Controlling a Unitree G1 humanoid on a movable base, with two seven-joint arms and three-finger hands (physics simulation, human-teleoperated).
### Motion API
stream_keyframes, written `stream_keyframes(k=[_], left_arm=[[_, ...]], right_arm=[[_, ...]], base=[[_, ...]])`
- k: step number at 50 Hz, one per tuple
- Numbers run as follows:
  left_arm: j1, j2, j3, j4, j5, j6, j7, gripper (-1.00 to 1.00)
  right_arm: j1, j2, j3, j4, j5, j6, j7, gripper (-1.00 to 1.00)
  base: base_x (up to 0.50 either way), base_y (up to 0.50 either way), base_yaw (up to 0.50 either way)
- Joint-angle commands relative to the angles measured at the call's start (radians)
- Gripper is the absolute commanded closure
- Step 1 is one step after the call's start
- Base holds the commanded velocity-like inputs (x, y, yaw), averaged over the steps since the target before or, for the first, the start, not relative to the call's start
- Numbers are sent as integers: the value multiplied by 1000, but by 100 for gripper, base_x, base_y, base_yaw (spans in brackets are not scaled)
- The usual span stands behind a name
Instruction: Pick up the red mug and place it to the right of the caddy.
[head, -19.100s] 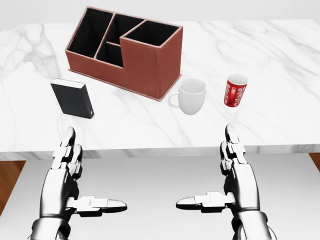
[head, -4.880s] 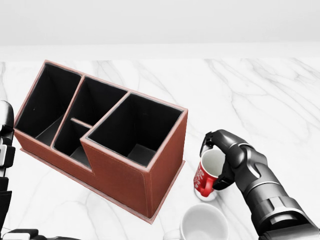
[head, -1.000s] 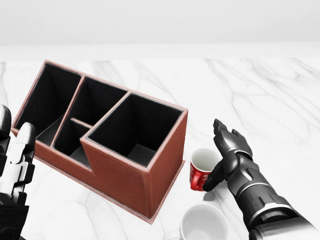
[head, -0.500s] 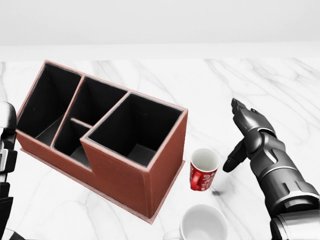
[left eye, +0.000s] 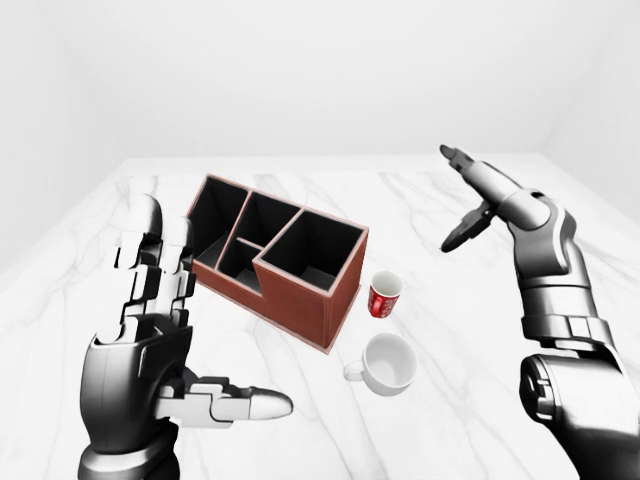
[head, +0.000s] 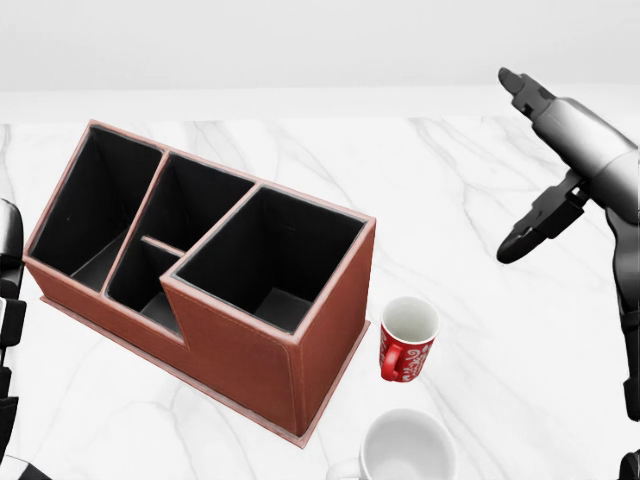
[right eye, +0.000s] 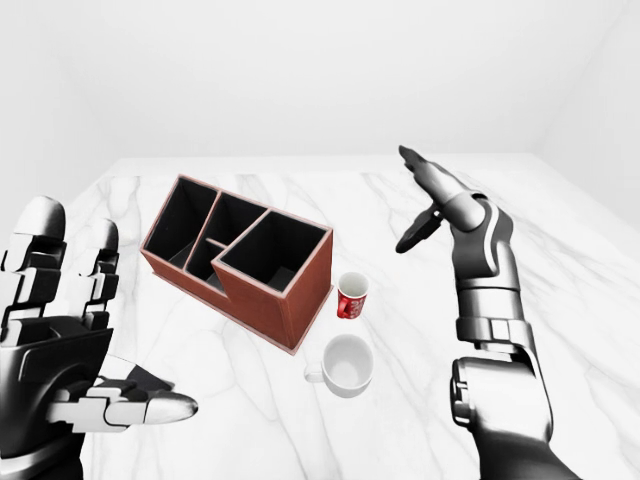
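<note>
The red mug (head: 407, 340) stands upright on the white marble surface (head: 500, 380), just beside the right end of the caddy (head: 210, 270) in the head view, with a narrow strip of marble showing between them. Its white inside faces up, and nothing touches it. The caddy is a reddish-brown box with black-lined compartments — one large square one nearest the mug, smaller ones toward the view's left. Below the red mug, at the bottom edge of the head view, sits a white mug (head: 405, 447), close to it but apart; the left-eye view shows its handle pointing left. The right robot hand (left eye: 478, 196) is raised well above the surface and well apart from the red mug, off to the upper right, with its fingers spread and stretched out — it holds nothing. The left robot hand (left eye: 160, 330) fills the lower left of the left-eye view, back toward the camera, fingers pointing up and thumb jutting right, likewise spread wide and empty; it hangs to the left of the caddy, clear of everything on the surface.
</note>
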Motion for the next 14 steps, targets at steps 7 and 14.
stream_keyframes(k=[7,14], left_arm=[[22,8,-28,-16,10,0,7,-100],[30,14,-35,-16,8,0,11,-100]], right_arm=[[311,13,-195,-920,342,0,165,-100],[468,74,-295,-1179,514,0,165,-100]], base=[[0,0,0],[0,0,0]])
